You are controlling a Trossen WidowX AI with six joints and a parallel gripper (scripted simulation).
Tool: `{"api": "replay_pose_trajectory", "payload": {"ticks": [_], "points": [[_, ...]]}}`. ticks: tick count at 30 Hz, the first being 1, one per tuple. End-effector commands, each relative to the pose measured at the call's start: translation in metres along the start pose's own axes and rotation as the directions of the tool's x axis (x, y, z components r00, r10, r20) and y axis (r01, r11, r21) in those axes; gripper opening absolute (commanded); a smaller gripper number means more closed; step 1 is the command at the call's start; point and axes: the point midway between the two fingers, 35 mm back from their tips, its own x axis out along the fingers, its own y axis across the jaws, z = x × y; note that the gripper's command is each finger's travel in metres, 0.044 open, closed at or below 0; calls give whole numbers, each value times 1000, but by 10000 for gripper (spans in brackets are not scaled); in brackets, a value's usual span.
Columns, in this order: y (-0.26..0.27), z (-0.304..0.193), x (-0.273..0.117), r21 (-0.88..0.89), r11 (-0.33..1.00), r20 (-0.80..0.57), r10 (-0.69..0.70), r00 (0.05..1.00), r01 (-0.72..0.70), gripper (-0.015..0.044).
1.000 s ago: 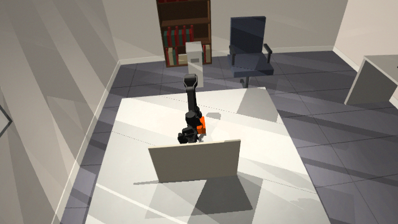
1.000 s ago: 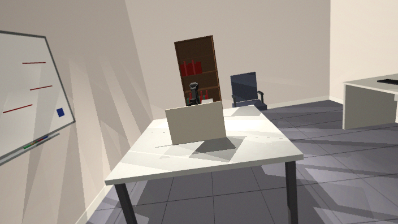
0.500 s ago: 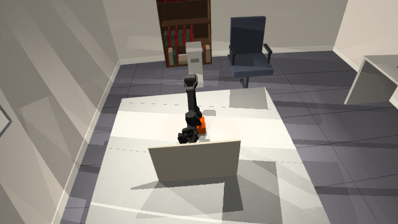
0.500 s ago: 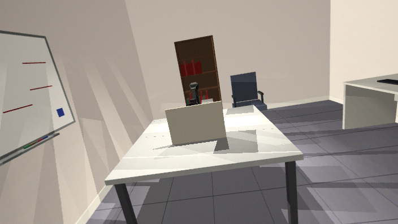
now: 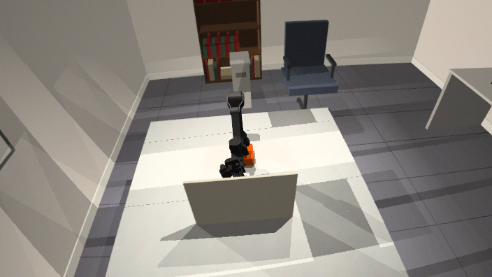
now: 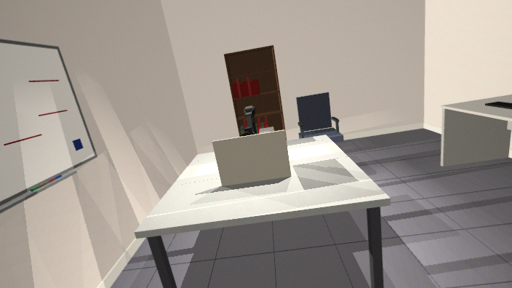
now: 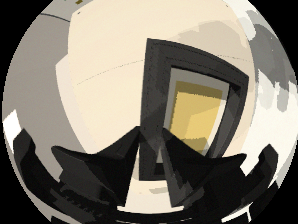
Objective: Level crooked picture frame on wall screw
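The picture frame (image 7: 156, 90), dark with a grey mat and yellow picture, hangs against the pale wall panel (image 7: 110, 85) in the wrist view. Its top edge slopes down to the right there, though that view is strongly distorted. My gripper (image 7: 151, 128) is shut on the frame's left side bar, low down, with one black fingertip on each side of it. The top and exterior views show only the back of the panel (image 5: 241, 201) (image 6: 252, 160), which hides the frame and the fingertips. The screw and the notched strip are hidden.
The panel stands upright on the white table (image 5: 168, 168) (image 6: 182, 214). The black arm (image 5: 237, 122) (image 6: 249, 120) reaches to it from behind. An orange block-like thing (image 5: 249, 159) is beside the arm. A blue chair (image 5: 305, 45) and a bookcase (image 5: 228, 26) are beyond the table.
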Motion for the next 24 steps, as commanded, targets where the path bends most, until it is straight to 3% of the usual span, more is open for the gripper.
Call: {"api": "replay_pose_trajectory", "payload": {"ticks": [1,24], "points": [[0,1,0,-4,1000,4,1,1000,-1,0],[5,0,0,-4,1000,4,1,1000,-1,0]]}}
